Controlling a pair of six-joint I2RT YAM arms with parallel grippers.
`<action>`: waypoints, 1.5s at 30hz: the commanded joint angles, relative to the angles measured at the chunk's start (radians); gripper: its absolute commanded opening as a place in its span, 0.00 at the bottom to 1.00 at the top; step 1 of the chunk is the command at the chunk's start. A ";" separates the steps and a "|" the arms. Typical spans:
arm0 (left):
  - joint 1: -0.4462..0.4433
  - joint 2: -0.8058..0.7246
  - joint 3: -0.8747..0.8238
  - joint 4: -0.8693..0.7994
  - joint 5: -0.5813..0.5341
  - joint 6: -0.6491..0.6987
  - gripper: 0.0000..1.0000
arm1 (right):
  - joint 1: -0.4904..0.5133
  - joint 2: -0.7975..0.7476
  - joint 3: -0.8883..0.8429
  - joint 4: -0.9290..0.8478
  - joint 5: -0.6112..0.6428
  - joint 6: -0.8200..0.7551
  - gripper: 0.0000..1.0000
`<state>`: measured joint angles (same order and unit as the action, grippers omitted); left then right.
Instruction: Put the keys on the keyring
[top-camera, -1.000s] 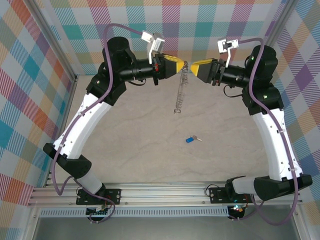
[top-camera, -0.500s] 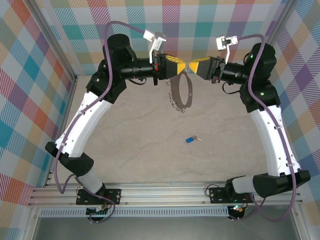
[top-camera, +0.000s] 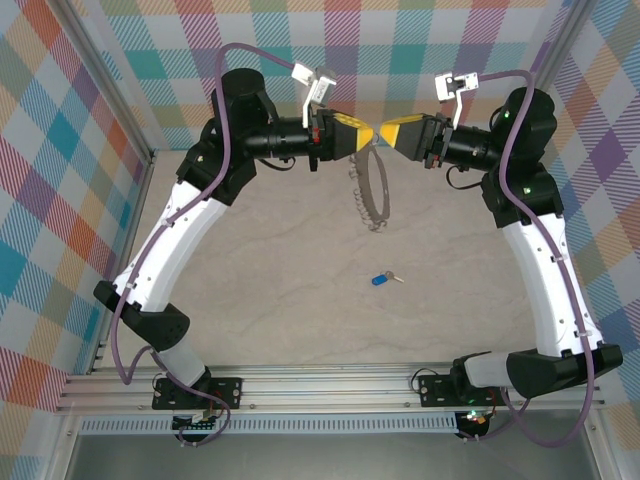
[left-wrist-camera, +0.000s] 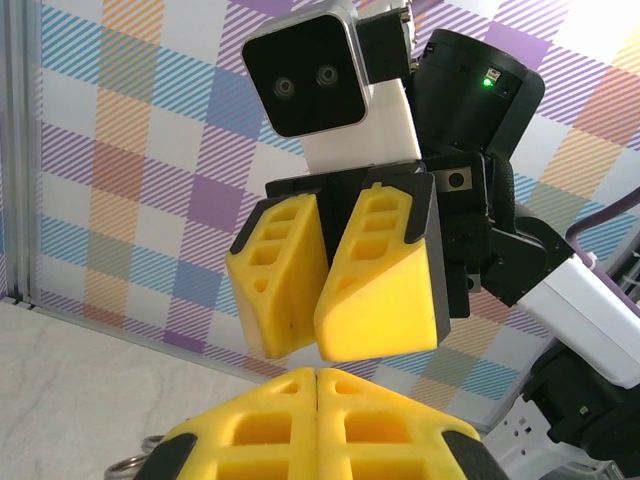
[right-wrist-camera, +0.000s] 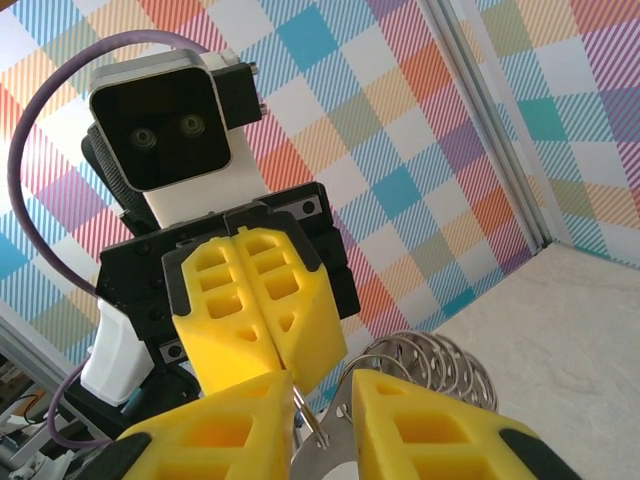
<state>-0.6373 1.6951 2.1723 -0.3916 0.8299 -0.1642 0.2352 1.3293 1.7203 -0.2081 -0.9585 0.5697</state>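
The left tool (top-camera: 366, 134) is clamped shut on the keyring (top-camera: 358, 197), which hangs above the counter (top-camera: 270, 270). The right tool (top-camera: 386, 133) faces it tip to tip, fingers slightly parted around the wire. The blue-headed key (top-camera: 381, 279) lies on the counter, well apart.

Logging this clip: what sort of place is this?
Probably a robot test cell: left arm and right arm bolted to an aluminium rail, pale tabletop, plaid panels all around.

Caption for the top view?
Left arm's fingers and right arm's fingers meet tip to tip, keyring hanging below; blue key on table.
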 joint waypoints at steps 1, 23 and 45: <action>-0.009 0.000 0.044 0.029 0.023 -0.013 0.00 | -0.004 -0.008 -0.002 0.038 -0.033 0.012 0.22; -0.009 0.026 0.064 0.051 0.039 -0.036 0.00 | -0.001 0.015 -0.005 0.075 -0.094 0.058 0.18; -0.009 0.046 0.099 0.034 0.034 -0.024 0.00 | 0.002 -0.008 -0.053 0.044 -0.079 0.025 0.00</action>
<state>-0.6380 1.7485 2.2292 -0.3946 0.8516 -0.1936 0.2348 1.3315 1.6779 -0.1654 -1.0313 0.6075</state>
